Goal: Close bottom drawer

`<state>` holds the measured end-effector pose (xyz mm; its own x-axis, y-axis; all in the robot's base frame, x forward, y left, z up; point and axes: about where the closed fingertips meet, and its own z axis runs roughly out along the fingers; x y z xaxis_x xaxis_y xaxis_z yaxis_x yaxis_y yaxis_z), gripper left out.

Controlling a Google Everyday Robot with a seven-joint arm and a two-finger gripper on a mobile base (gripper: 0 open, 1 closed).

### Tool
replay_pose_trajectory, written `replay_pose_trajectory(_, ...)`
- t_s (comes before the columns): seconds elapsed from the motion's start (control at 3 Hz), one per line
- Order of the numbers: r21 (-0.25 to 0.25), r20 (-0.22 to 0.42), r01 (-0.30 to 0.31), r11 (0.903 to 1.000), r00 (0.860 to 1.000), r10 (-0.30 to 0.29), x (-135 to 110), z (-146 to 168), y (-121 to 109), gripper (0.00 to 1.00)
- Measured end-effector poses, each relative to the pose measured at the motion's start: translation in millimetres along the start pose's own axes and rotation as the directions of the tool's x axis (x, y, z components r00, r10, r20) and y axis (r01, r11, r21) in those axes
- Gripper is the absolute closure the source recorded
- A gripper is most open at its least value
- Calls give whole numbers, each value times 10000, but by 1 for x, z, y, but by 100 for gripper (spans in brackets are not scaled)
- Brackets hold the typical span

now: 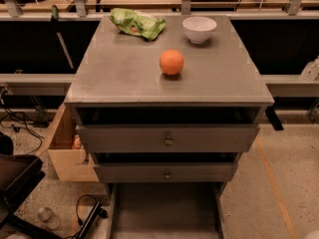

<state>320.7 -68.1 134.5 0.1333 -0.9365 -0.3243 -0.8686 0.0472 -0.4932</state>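
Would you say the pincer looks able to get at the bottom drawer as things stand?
Probably, though the pincer is out of view. The bottom drawer stands pulled out with nothing seen lying across it; its front is cut off below the frame.
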Motion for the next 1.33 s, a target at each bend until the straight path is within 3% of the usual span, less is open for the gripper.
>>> replay_pose_trajectory(0.33, 163, -183, 109, 9998, 9998, -106, 5, 16, -32, 100)
replay_pose_trajectory(0.67, 164, -182, 107, 9998, 9998, -105, 4, 16, -30, 100)
replay_pose_trajectory(1.0, 362, -155, 261, 9990, 9996, -256, 0, 31, -70, 100)
replay_pose_trajectory(1.33, 363, -154, 260, 9990, 9996, -255, -1, 29, -66, 100)
